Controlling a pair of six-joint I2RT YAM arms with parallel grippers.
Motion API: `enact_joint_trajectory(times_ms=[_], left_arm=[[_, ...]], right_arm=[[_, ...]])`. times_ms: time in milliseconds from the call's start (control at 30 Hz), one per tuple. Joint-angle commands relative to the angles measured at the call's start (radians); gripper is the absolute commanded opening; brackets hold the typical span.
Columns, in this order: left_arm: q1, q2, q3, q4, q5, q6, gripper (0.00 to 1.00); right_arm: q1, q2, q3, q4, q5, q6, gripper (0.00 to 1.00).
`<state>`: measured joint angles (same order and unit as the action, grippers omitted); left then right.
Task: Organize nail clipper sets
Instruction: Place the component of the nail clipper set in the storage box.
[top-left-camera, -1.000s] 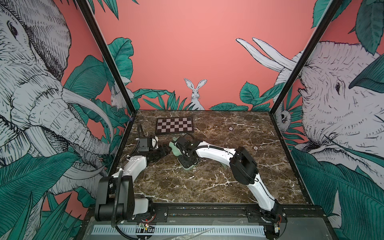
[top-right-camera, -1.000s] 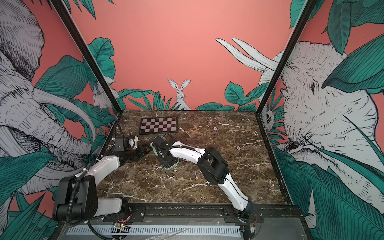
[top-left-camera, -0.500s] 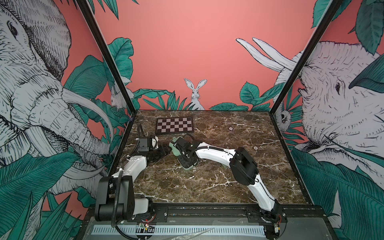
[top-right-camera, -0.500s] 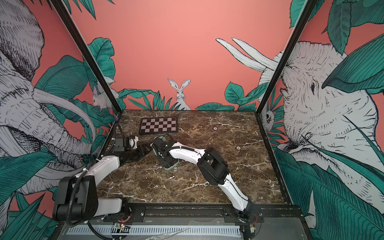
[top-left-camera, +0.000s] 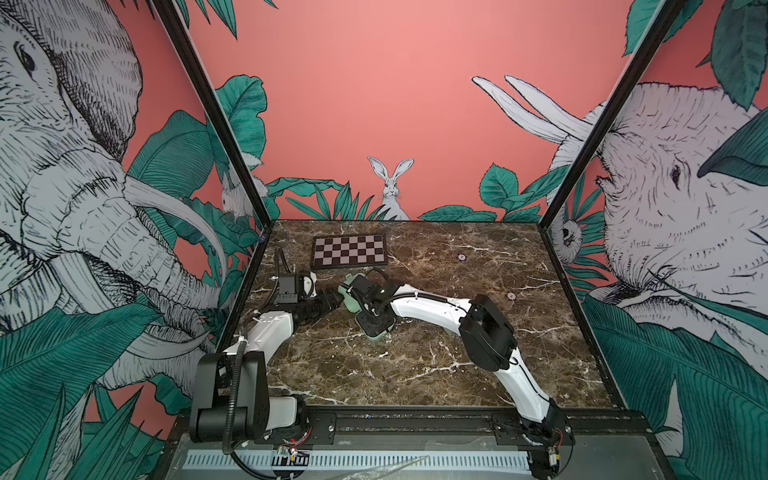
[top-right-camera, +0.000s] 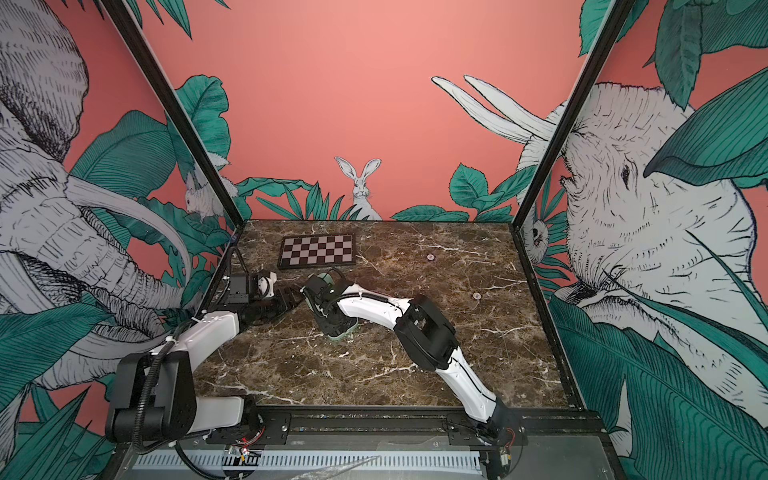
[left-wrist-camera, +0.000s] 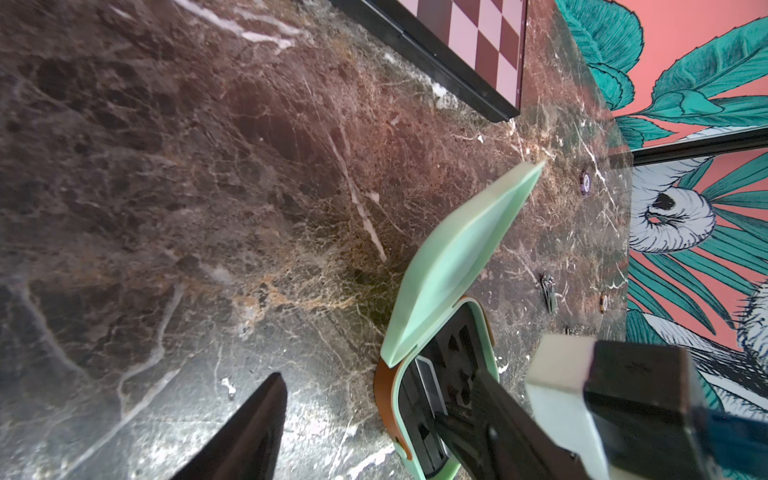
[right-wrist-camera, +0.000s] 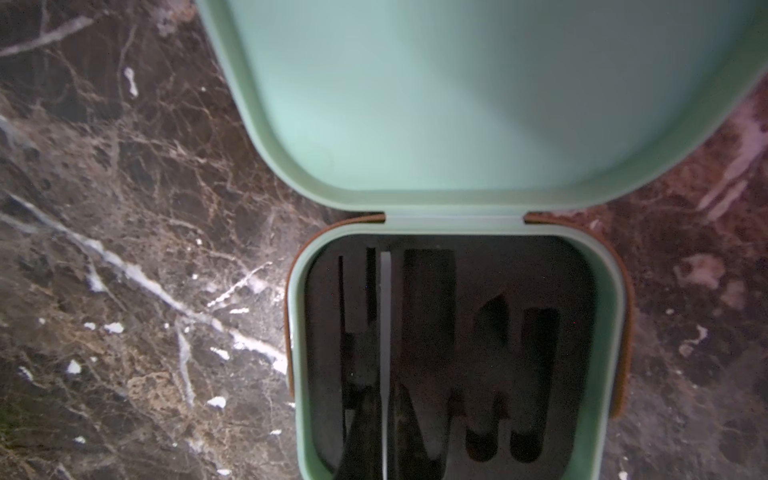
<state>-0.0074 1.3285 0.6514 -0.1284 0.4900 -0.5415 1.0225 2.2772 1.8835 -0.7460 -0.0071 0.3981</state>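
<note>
One of the nail clipper sets is a mint-green case (top-left-camera: 376, 334) (top-right-camera: 340, 332) that lies open left of the table's middle. Its lid (right-wrist-camera: 478, 104) is tipped back and its dark slotted tray (right-wrist-camera: 469, 291) faces up. My right gripper (right-wrist-camera: 384, 415) hangs over the tray, shut on a slim pale tool (right-wrist-camera: 385, 311) that stands in a slot. My left gripper (left-wrist-camera: 382, 419) is open beside the hinge. One of its fingers (left-wrist-camera: 253, 428) is over the bare table and the other is over the tray. A few slim loose tools (left-wrist-camera: 548, 291) lie farther out on the marble.
A flat checkerboard (top-left-camera: 349, 249) (top-right-camera: 318, 250) lies at the back of the table, just beyond the case. Two small round discs (top-left-camera: 462, 257) (top-left-camera: 511, 296) sit on the marble to the right. Black frame posts and printed walls close in three sides.
</note>
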Motion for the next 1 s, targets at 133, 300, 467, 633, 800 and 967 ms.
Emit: enact_joint_trajectory(times_ms=[133,300,467,633,800,967], left_arm=[[0.009,-0.002,-0.007,0.012,0.01,-0.003,0.73],[0.01,-0.002,-0.008,0.012,0.01,-0.002,0.73],[0.011,-0.001,-0.008,0.011,0.012,-0.002,0.73],[0.013,-0.002,-0.01,0.011,0.013,0.0,0.73],[0.013,0.002,-0.011,0.013,0.016,-0.001,0.73],[0.015,0.002,-0.01,0.013,0.016,0.0,0.73]], right_arm=[[0.009,-0.003,0.046,-0.033,0.01,0.013,0.0],[0.009,0.011,0.064,-0.042,0.007,0.015,0.0],[0.009,0.024,0.063,-0.038,0.004,0.016,0.0],[0.009,0.035,0.056,-0.033,-0.002,0.019,0.0],[0.008,0.048,0.034,-0.022,-0.005,0.022,0.0],[0.009,0.059,0.01,-0.021,0.016,0.027,0.0]])
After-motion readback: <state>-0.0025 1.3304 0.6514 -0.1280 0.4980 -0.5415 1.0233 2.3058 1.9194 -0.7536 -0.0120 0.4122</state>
